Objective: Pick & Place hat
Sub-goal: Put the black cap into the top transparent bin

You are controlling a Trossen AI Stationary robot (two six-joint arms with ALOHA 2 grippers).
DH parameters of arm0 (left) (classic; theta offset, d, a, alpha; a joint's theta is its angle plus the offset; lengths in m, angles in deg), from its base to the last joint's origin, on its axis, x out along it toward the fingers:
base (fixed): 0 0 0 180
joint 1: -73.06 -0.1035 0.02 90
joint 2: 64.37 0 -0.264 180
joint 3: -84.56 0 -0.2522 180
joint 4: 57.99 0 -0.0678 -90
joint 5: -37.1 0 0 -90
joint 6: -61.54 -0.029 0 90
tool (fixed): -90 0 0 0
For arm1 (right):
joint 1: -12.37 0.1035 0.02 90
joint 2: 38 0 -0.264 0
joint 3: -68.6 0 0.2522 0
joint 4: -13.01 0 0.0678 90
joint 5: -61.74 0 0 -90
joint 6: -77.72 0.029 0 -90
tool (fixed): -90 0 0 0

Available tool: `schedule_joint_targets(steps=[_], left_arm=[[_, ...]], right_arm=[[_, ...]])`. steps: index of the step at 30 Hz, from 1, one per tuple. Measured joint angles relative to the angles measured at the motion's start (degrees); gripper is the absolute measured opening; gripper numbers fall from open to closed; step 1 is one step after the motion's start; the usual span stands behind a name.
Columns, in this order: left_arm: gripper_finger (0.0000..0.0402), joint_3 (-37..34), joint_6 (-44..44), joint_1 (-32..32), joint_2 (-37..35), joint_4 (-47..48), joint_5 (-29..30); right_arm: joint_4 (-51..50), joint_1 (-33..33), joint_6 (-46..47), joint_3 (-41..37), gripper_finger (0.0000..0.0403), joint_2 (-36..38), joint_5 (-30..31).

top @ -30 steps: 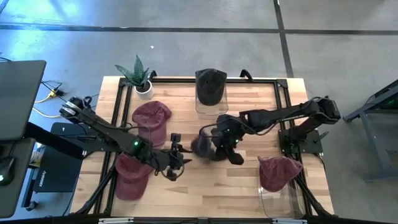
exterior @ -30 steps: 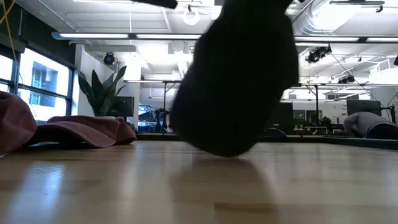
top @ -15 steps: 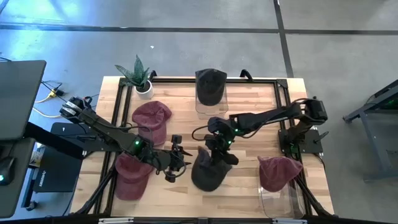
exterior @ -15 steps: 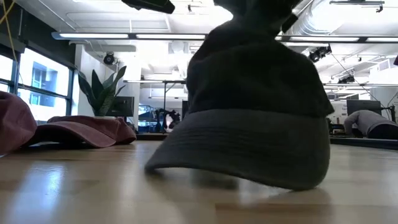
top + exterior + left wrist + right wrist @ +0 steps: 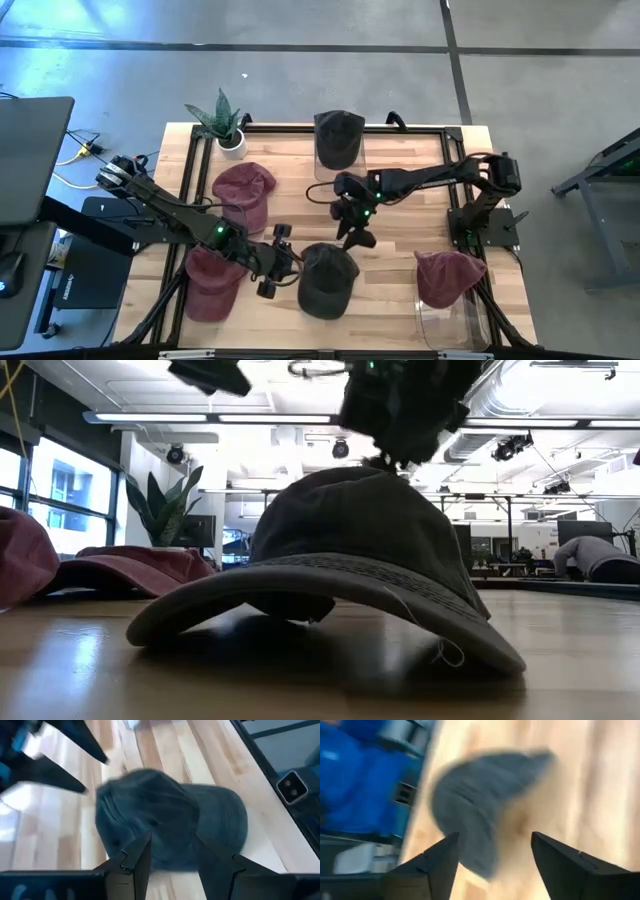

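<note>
So the dark grey hat is lying flat on the wooden table right now, near the front edge and roughly midway between the two arms, and nothing is holding it. From how it lies, I'd say the drop is done or close to it. Whether this spot counts as the final place, I honestly can't tell from the task line.

My right gripper sits above the table just behind the hat, fingers spread apart and empty, with clear daylight between it and the cap. The left gripper is right beside the hat's left side, fingers parted partway with nothing between them, pointed at the crown.

Views are handy here. The overhead one shows the other stuff: two maroon hats on the left, another dark hat on a clear stand at the back, one more maroon on a stand front right, plus a potted plant. The low view misses most of that but shows the brim arching off the wood, resting on its edges.
</note>
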Motion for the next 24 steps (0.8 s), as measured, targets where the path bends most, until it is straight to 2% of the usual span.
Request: schedule_joint_targets(steps=[3, 5, 8, 11, 15, 17, 20, 24], left_arm=[[0.0138, 0.0, 1.2, 0.0, 0.0, 0.8, -0.8], [0.0138, 0.0, 1.3, 0.0, 0.4, 1.1, -0.7], [0.0138, 0.0, 2.2, -0.1, 2.0, 1.2, 0.9], [0.0138, 0.1, 2.3, -0.4, 3.6, 0.5, 2.4], [0.0138, 0.0, 3.4, -0.9, 5.3, -0.1, 3.3], [0.0138, 0.0, 3.8, -0.8, 5.3, -0.8, 4.3], [0.0138, 0.0, 3.8, -0.7, 5.3, -1.4, 5.2], [0.0138, 0.0, 3.6, -0.8, 5.3, -7.2, 6.1]], right_arm=[[-2.6, 0.8, -0.5, -1.2, 0.0254, 0.8, 7.4], [-2.0, 2.4, 0.0, -3.4, 0.0256, 1.6, 10.0], [3.8, 5.1, 2.0, -9.6, 0.0256, 2.6, 8.2], [19.2, 8.2, 6.4, -17.3, 0.0256, 3.6, 7.0], [42.9, 11.8, 11.4, -27.8, 0.0256, 3.4, 18.0], [51.6, 12.8, 11.8, -31.4, 0.0256, 3.4, 20.5], [61.5, 13.4, 11.8, -34.2, 0.0256, 3.4, 18.7], [64.4, 13.4, 11.3, -33.8, 0.0256, 3.0, 13.2]])
